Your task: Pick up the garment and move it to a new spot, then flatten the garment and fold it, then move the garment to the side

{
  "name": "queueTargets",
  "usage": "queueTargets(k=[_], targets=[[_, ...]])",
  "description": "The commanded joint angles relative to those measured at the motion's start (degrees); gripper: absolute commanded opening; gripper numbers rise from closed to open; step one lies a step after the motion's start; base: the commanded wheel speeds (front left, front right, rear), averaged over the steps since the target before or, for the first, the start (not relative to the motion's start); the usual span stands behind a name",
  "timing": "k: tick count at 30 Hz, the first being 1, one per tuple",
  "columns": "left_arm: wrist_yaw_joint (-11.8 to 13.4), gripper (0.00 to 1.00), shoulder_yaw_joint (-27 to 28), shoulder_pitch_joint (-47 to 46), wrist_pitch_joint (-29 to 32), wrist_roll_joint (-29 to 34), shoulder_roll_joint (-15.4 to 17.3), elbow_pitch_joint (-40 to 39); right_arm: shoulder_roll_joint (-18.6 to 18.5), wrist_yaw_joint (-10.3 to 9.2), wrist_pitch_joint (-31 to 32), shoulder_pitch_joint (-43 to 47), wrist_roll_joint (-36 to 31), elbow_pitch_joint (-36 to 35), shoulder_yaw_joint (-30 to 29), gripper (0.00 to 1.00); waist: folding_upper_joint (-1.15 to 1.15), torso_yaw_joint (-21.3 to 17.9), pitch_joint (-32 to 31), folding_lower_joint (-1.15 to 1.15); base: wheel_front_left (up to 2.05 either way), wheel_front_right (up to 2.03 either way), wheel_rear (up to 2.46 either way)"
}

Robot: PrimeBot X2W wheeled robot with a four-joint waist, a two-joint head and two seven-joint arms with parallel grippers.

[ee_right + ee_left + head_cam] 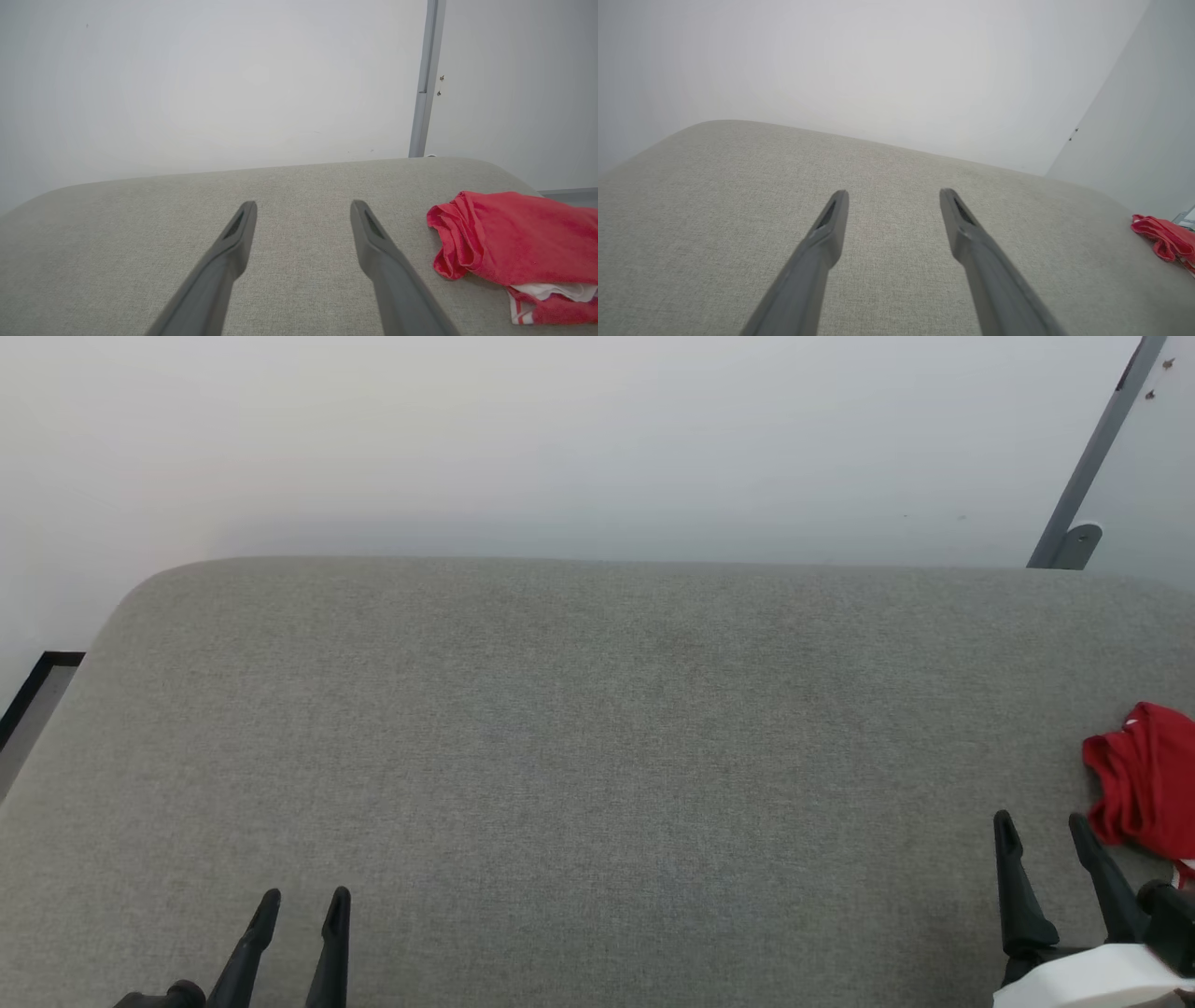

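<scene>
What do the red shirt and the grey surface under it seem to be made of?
The crumpled bright red shirt looks like soft, matte knit cloth: it bunches into loose folds. The wide grey surface seems covered in matte woven upholstery fabric, judging by its fine speckled weave.

The garment (509,233) is bright red with white, red-striped trim; the cushion (560,728) is flecked grey.

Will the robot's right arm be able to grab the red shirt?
Probably yes. The right gripper is open, and the garment lies bunched just to its right on the grey cushion, with nothing between them.
</scene>
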Motion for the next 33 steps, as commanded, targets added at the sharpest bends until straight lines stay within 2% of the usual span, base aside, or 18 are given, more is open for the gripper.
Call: queueTargets(k=[1, 13, 14, 18, 33], targets=[[0.14, 1.0, -0.06, -0.18, -0.28, -0.01, 0.14, -0.23, 0.11, -0.02, 0.06, 0.57, -0.31, -0.34, -0.09, 1.0, 0.0, -0.03, 0.0, 0.0, 0.0, 0.0, 0.0], [0.14, 1.0, 0.5, 0.34, -0.28, -0.55, -0.09, -0.18, 0.71, -0.02, 1.17, 1.24, -0.03, -2.18, -0.14, 1.0, 0.0, -0.11, 0.16, 0.0, 0.0, 0.0, 0.0], [0.0, 0.0, 0.31, 0.02, 0.0, -0.38, -0.12, -0.08, 0.49, 0.0, 1.16, 0.7, 0.03, -1.9, -0.06, 0.0, 0.0, -0.12, 0.17, 0.0, 0.0, 0.0, 0.0], [-0.01, 0.0, -0.13, 0.22, 0.21, -0.57, -1.1, 1.91, 0.91, 0.0, 1.24, 1.19, 0.34, 0.25, 0.06, 0.0, 0.0, -0.14, 0.2, 0.0, 0.0, 0.0, 0.0], [0.05, 0.0, 1.83, -3.96, 4.12, -14.57, -2.81, 4.3, 1.35, 0.0, 3.95, -1.8, 16.62, 2.39, 0.17, 0.0, 0.0, -0.6, 0.47, 0.0, 0.0, 0.0, 0.0]])
